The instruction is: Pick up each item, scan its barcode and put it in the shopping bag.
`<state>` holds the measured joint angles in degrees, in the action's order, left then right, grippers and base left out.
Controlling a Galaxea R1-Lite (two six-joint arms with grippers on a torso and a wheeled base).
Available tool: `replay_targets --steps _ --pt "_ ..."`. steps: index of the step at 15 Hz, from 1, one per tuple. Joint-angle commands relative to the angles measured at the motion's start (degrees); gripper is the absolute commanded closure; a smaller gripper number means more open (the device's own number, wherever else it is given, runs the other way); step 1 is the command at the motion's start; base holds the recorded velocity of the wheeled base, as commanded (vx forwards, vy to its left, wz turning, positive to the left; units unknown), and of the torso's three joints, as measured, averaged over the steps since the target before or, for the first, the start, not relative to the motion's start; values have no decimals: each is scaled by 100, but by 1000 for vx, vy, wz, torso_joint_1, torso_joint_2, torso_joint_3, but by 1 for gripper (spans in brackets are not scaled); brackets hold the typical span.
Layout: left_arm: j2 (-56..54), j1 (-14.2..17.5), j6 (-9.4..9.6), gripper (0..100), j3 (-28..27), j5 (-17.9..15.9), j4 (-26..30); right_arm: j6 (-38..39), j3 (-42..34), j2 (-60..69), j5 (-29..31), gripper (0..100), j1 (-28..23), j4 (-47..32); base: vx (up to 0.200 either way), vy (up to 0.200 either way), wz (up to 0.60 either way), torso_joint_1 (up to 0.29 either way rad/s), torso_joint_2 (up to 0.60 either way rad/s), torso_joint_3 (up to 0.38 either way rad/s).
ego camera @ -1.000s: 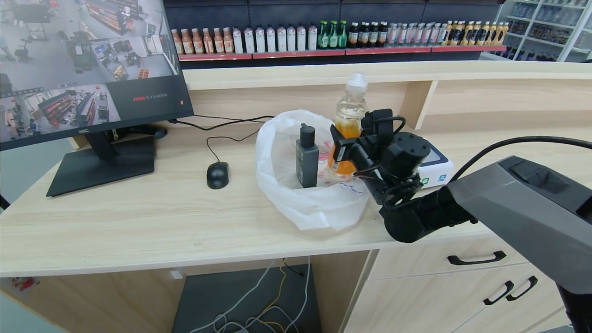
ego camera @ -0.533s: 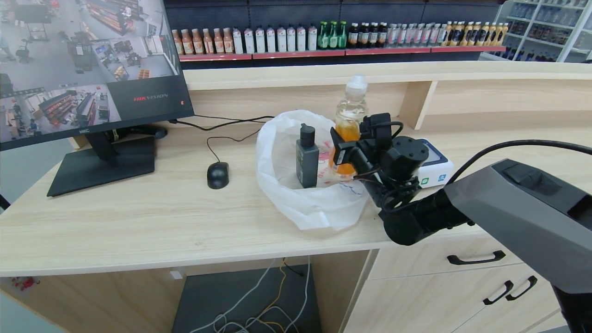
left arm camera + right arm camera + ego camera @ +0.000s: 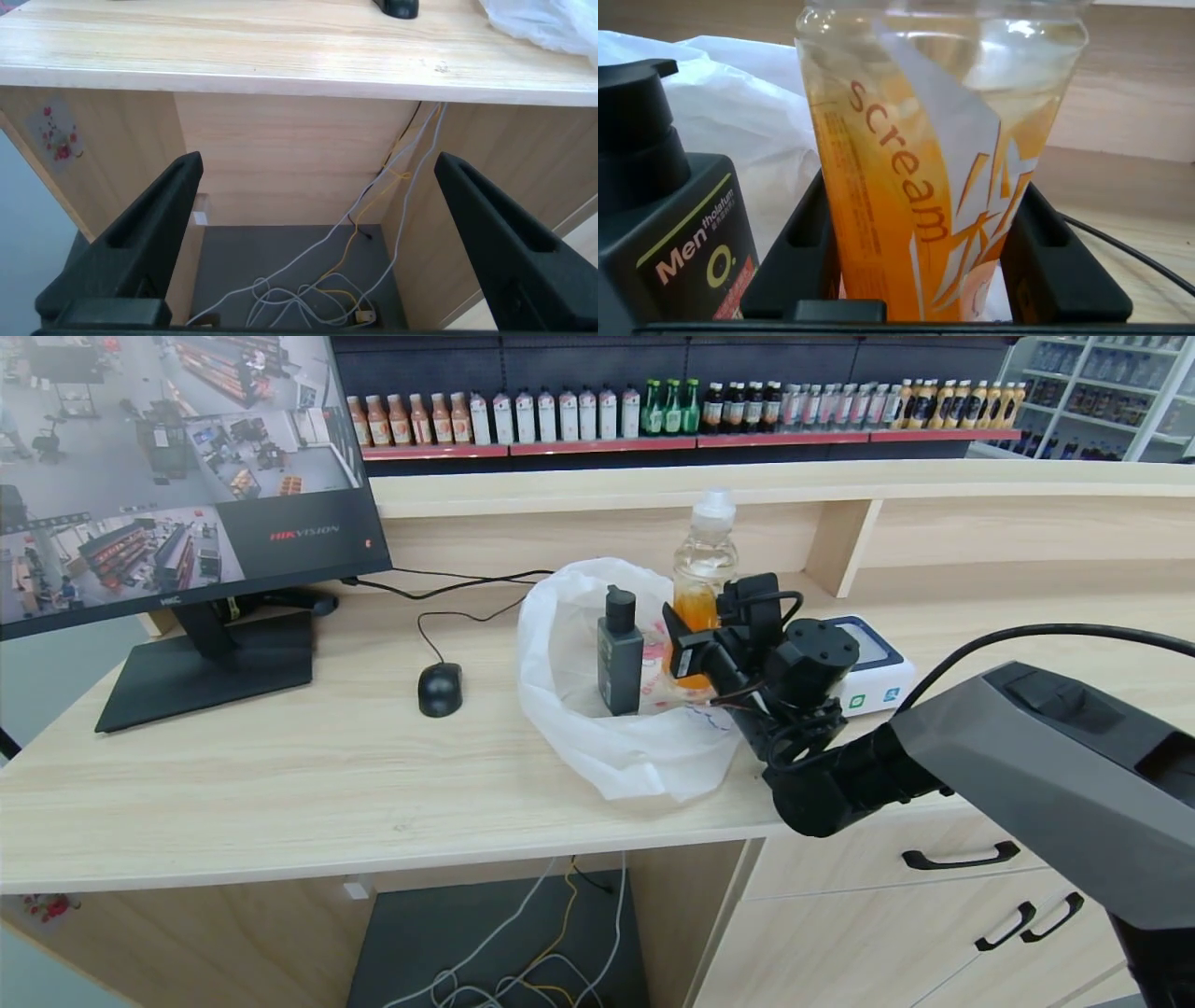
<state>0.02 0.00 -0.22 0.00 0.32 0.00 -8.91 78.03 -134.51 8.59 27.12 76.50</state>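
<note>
Right wrist view, clear bottle (image 3: pixel 915 187), orange-filled, white-and-orange label

You have the drink bottle (image 3: pixel 702 581) (image 3: pixel 915 187) upright in the right claw (image 3: pixel 689 649), whose fingers press on its lower body from both sides. It is clear plastic with a white cap, orange drink in the lower half and an orange-and-white label. Its lower part sits in the right side of the bag's mouth; you can't tell whether its base touches down.

Just left of it, the pump bottle (image 3: pixel 620 658) (image 3: pixel 663 243) stands upright inside the bag, dark grey with a black pump top.

The bag (image 3: pixel 597 747) (image 3: pixel 738 75) is thin white plastic, crumpled, mouth open upward, on the middle of the bench.
</note>
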Motion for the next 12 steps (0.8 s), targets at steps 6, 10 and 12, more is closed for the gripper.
replay_targets --steps 6,10,12 --pt "-2 0 -4 0 0 3 0 12 -34 -23 28 0 3 67 0 0 0 0 0 0" --pt "-2 0 -4 0 0 3 0 3 -51 -31 107 0 -5 375 0 0 0 0 0 0" --pt "-2 0 -4 0 0 3 0 3 -42 -5 107 0 -5 436 0 0 0 0 0 0"
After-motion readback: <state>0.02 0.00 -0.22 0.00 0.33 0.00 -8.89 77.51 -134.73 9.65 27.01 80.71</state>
